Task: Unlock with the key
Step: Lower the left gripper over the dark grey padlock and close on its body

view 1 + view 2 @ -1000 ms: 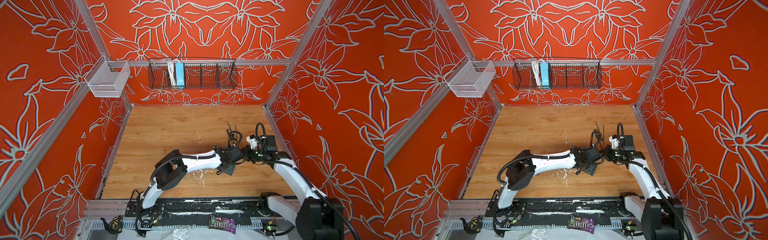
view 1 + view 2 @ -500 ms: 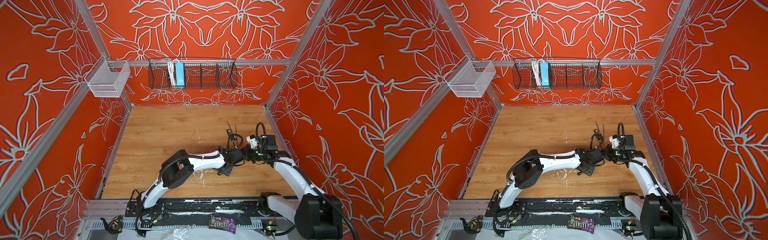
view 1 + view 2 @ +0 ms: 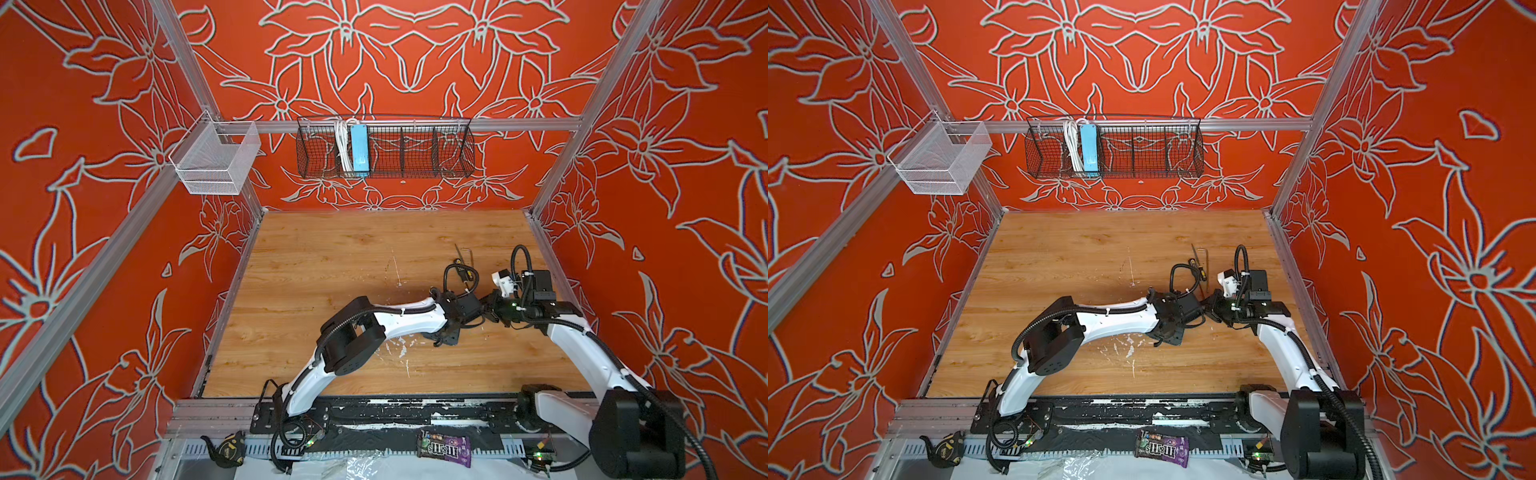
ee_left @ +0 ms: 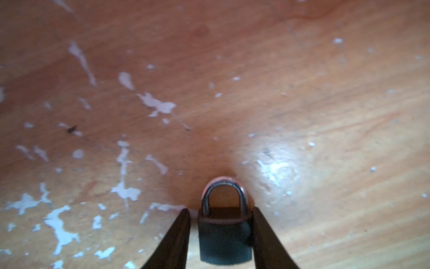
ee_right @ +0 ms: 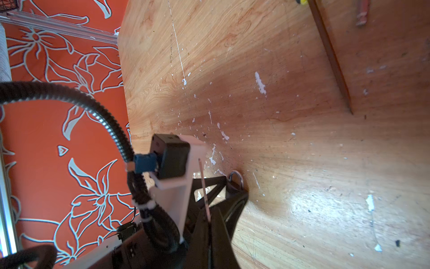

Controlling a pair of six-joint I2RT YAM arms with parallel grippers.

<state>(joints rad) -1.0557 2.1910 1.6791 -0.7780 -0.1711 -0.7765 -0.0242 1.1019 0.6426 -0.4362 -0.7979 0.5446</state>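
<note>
A small dark padlock [image 4: 224, 240] with a silver shackle [image 4: 223, 193] lies on the wooden table [image 4: 302, 93], between the fingers of my left gripper [image 4: 221, 210]. One finger [image 4: 263, 233] touches the lock's body; the other finger [image 4: 179, 233] stands a small gap away. In the right wrist view the padlock [image 5: 235, 179] shows past the left gripper's black fingers [image 5: 216, 186]. My right gripper [image 5: 210, 217] is shut on the key [image 5: 203, 184], seen edge-on as a thin blade that points at the left gripper. In both top views the two grippers [image 3: 446, 338] [image 3: 490, 307] meet at the table's right.
An Allen key [image 3: 464, 251] and a small screwdriver [image 3: 461, 270] lie just behind the grippers. A black wire basket [image 3: 384, 151] and a white mesh basket [image 3: 216, 160] hang on the rails. A candy bag [image 3: 444, 449] lies on the front ledge. The right wall [image 3: 552, 257] is close.
The left gripper's jaws have narrowed around the padlock, and the left arm's elbow has shifted to the right. The right arm has stayed in place with the key.
</note>
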